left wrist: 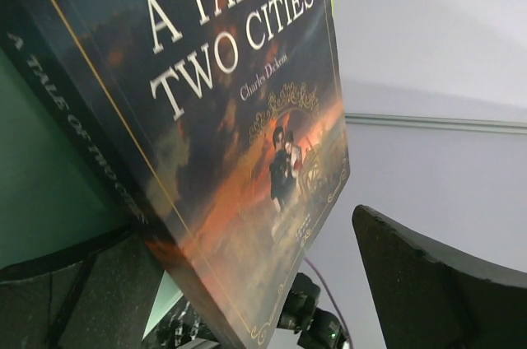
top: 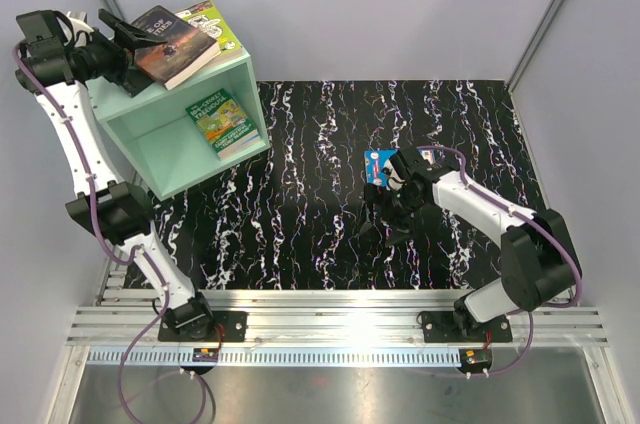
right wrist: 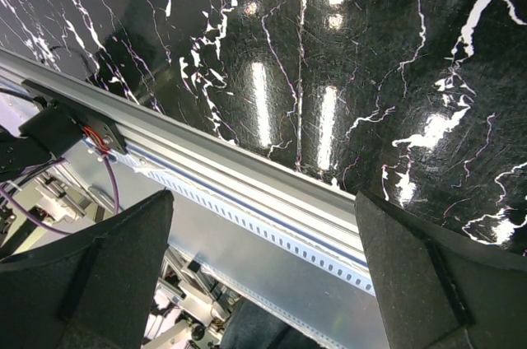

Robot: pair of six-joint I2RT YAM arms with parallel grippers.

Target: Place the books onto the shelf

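Observation:
The mint-green shelf (top: 160, 149) stands at the far left with its open face turned up toward the camera. A dark "A Tale of Two Cities" book (top: 175, 44) (left wrist: 239, 118) lies on its top side, partly over a lime-green book (top: 212, 22). A green Treehouse book (top: 226, 122) lies inside the shelf on another book. My left gripper (top: 135, 44) (left wrist: 247, 271) is open, and the dark book's corner sits between its spread fingers. A bright blue book (top: 381, 166) lies on the table, partly hidden by my right arm. My right gripper (top: 385, 219) (right wrist: 263, 201) is open with nothing between its fingers.
The black marbled table top (top: 330, 194) (right wrist: 346, 53) runs to a metal rail (top: 330, 319) (right wrist: 247, 193) at the near edge. Grey walls close in behind and beside the shelf.

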